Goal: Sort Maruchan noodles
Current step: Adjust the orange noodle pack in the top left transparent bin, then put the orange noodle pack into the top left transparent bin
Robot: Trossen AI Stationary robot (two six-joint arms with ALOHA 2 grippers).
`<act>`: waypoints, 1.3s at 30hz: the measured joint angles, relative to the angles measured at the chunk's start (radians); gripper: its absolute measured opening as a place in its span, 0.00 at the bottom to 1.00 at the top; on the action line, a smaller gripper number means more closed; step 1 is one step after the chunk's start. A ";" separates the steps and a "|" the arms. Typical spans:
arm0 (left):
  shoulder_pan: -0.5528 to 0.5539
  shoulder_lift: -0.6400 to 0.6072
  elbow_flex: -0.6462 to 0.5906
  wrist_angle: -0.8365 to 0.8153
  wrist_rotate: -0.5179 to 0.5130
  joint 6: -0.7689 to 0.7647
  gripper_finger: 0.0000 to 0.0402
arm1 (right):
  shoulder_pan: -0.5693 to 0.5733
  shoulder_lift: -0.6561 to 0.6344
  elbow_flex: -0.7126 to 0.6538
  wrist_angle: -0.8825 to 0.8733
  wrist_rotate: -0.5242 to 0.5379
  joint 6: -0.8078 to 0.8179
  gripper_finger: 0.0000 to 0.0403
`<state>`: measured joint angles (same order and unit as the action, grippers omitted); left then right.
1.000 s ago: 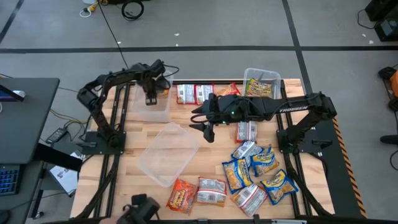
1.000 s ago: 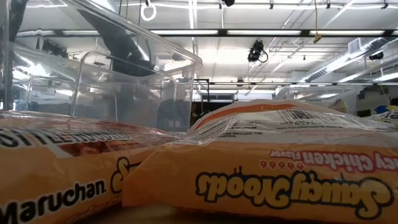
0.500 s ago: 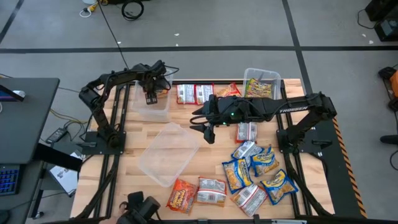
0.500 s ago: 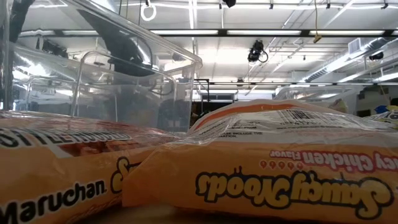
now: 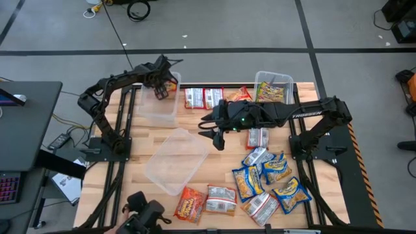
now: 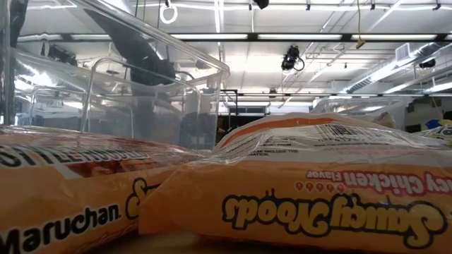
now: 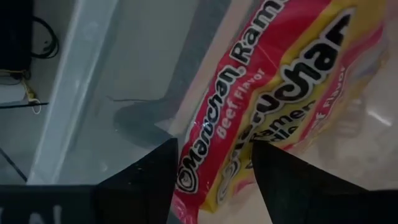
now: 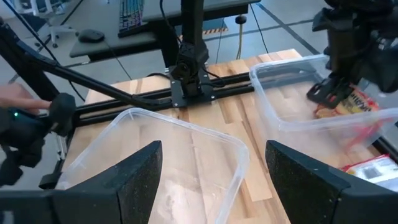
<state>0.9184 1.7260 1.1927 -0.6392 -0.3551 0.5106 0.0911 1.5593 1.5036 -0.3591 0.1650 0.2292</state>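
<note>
Overhead, three clear plastic bins (image 5: 175, 158) sit on the wooden bench (image 5: 221, 166). Left claw (image 5: 162, 91), spread, hovers above a crinkly red noodle packet (image 7: 273, 93) in the far-left bin. Right claw (image 5: 216, 138) hangs spread mid-bench. Roughly nine packets cluster near-right.

Wood table (image 5: 140, 146), 3 clear bins (image 5: 175, 159), desk w/ keyboard (image 5: 8, 188)

Red-yellow beef ramen packet (image 7: 280, 93) tilted in far clear bin (image 5: 156, 107); blue-yellow and orange packets (image 5: 266, 179) scattered, near tabletop (image 5: 214, 166) edge.
</note>
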 joint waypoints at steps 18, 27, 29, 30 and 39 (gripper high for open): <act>0.003 -0.127 0.000 -0.044 -0.095 -0.056 0.52 | -0.086 0.010 -0.050 -0.229 0.080 -0.114 0.72; 0.013 -0.319 0.000 -0.113 0.010 -0.172 0.52 | -0.343 0.049 -0.245 -0.058 0.097 -0.198 0.69; 0.012 -0.372 0.000 -0.115 0.094 -0.206 0.52 | -0.389 0.090 -0.243 -0.056 0.079 -0.254 0.69; 0.012 -0.398 0.000 -0.113 0.145 -0.220 0.52 | -0.408 0.119 -0.237 -0.059 0.065 -0.285 0.69; 0.012 -0.594 0.000 -0.109 0.481 -0.239 0.52 | -0.469 0.346 -0.210 0.000 0.094 -0.486 0.69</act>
<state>0.9302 1.1316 1.1923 -0.7480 0.1255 0.2721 -0.3781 1.9049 1.2937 -0.3596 0.2586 -0.2563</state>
